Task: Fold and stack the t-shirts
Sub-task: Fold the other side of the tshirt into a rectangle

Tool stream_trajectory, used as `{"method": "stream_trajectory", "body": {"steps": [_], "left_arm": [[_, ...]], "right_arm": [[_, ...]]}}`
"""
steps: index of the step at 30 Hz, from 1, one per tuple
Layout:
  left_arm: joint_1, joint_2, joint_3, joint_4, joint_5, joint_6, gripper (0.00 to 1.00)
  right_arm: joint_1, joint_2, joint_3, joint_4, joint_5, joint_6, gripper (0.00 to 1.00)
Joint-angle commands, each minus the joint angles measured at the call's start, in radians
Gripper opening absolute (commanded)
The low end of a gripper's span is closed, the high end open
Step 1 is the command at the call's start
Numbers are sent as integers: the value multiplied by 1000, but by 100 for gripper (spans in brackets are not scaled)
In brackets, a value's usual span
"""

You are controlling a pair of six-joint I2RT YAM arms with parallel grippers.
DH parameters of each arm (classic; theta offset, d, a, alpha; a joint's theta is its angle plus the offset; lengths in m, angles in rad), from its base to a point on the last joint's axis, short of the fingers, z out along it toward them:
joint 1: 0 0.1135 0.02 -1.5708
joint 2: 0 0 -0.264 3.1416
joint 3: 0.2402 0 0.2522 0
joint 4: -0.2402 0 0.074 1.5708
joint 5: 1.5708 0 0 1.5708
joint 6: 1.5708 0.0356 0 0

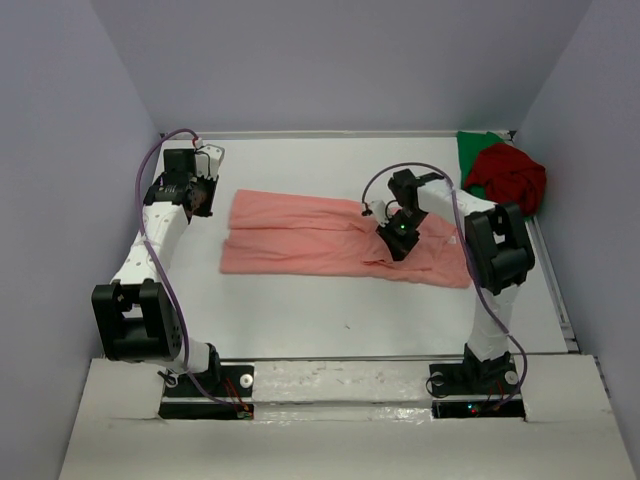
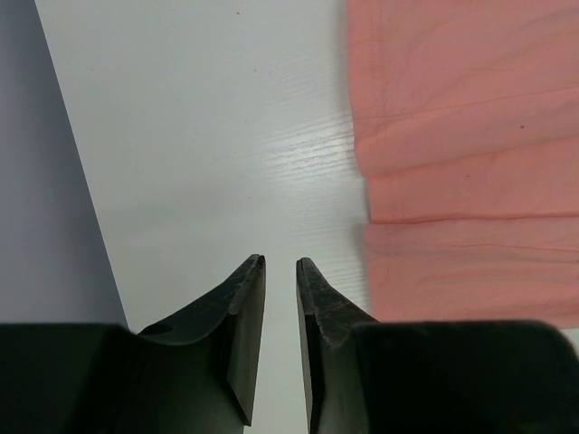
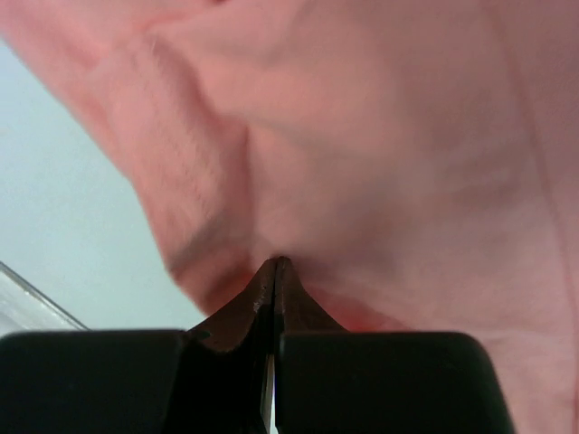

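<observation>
White table (image 1: 300,320), pale lavender walls (image 1: 340,60) all around. The salmon-pink shirt (image 1: 300,235) lies mid-table with its long axis running left-right, flat on the left and bunched on the right. The dark red shirt (image 1: 512,175) and green shirt (image 1: 472,150) are crumpled together in the far right corner. The right claw (image 3: 276,262) is pinched shut on pink cloth. The left claw (image 2: 280,262) is slightly apart and empty, just off the shirt's left edge.

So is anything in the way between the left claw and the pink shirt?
No, nothing visible. Only bare table lies between the left gripper and the pink shirt, whose edge is just beside it. The jaws stand slightly apart, holding nothing.
</observation>
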Motion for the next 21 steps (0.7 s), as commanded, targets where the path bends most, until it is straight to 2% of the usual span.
{"method": "stream_trajectory", "body": {"steps": [1,10,15,16,21], "left_arm": [[-3,-34,-1,17,22,9,33],[-6,-48,2,14,51,8,33],[-8,-60,-2,16,57,8,33],[-9,-60,-1,9,64,6,33],[-8,-59,3,0,100,8,33]], "right_arm": [[-2,-149,-87,-11,5,16,0],[-2,-330,-153,-86,-30,51,0],[-2,-406,-181,-97,9,59,0],[-2,-419,-175,-85,26,65,0],[-11,-383,-136,59,308,189,0]]}}
